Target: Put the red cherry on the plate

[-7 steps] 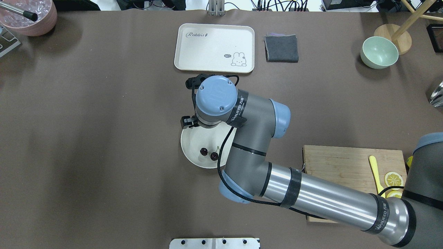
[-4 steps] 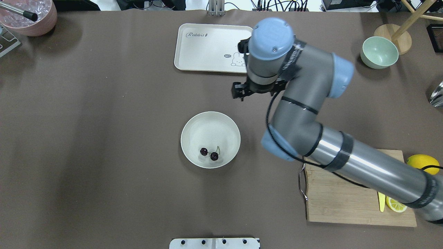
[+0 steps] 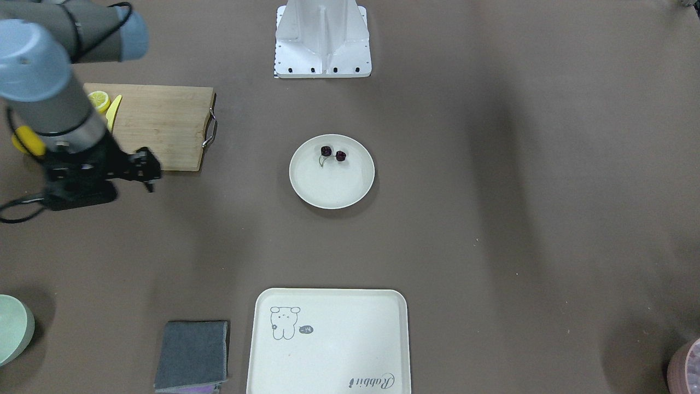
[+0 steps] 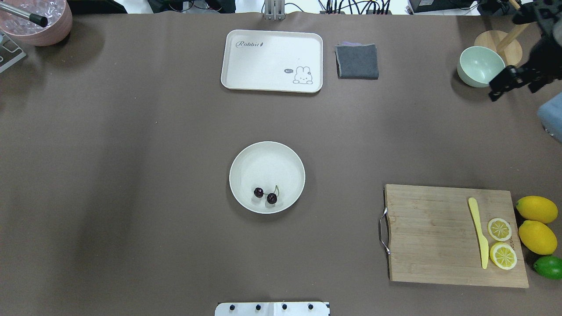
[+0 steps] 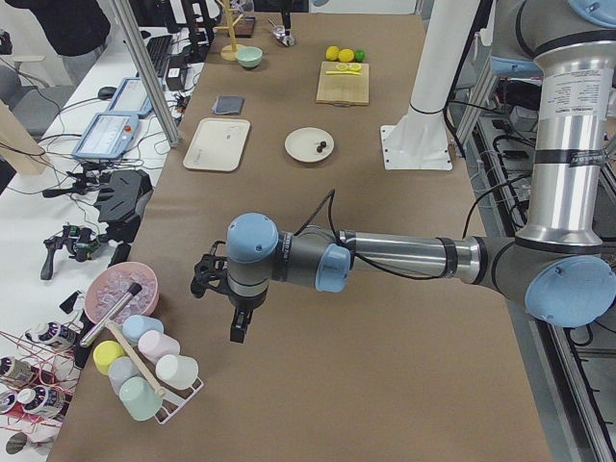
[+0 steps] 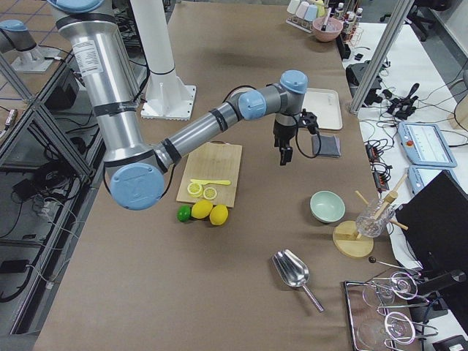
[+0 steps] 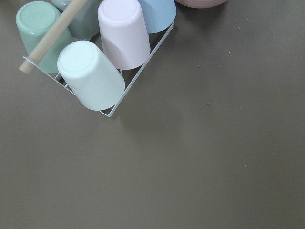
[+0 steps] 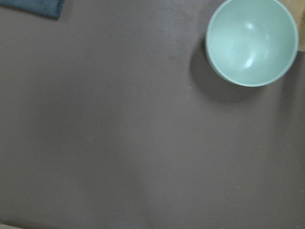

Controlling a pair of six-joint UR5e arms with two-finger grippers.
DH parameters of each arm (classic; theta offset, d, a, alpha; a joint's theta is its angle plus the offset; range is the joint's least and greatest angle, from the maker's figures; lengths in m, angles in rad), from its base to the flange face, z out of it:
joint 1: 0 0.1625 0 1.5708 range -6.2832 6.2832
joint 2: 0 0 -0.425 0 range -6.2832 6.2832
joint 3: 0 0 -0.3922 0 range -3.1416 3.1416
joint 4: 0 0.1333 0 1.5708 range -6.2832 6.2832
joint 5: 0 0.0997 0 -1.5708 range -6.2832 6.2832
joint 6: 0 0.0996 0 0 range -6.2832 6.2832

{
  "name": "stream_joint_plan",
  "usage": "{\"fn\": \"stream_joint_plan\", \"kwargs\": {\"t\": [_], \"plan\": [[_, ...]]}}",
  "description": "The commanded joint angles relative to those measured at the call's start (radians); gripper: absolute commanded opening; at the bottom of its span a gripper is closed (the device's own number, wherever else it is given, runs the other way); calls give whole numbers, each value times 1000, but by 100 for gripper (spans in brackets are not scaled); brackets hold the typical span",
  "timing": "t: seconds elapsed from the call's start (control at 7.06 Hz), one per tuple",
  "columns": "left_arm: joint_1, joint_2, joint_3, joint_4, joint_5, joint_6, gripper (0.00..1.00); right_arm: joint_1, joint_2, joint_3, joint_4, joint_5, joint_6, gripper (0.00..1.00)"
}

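Note:
The red cherry (image 4: 265,195), a dark pair joined by green stems, lies inside the round cream plate (image 4: 263,160) near its robot-side rim, also seen as cherry (image 3: 333,154) on plate (image 3: 331,189). Nothing touches it. My right gripper (image 4: 511,85) hovers far off to the right beside the pale green bowl, fingers spread and empty; in the front-facing view the right gripper (image 3: 147,172) hangs just past the cutting board's end. My left gripper (image 5: 236,332) appears only in the exterior left view, above bare table near the cup rack; it is empty, and I cannot tell whether it is open.
A cream tray (image 4: 272,55) and a folded grey cloth (image 4: 356,61) lie at the far side. A green bowl (image 4: 480,66) stands far right. The wooden board (image 4: 430,232) carries a yellow knife and lemon slices, with lemons (image 4: 536,209) beside it. A cup rack (image 7: 95,71) sits under the left wrist.
The right arm swung from over the plate to the far right of the table, beside the green bowl. The cherries stayed put on the plate.

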Motion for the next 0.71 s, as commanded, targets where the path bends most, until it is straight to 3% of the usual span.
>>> {"fn": "stream_joint_plan", "kwargs": {"t": [0.0, 0.28, 0.57], "plan": [[5, -1, -4, 1, 3, -26, 98, 221, -137, -35, -3, 18, -201, 100], [13, -1, 0, 0, 5, -37, 98, 331, -243, -35, 12, 21, -251, 100], [18, -1, 2, 0, 4, -38, 98, 354, -265, -101, 18, 33, -317, 100]]}}
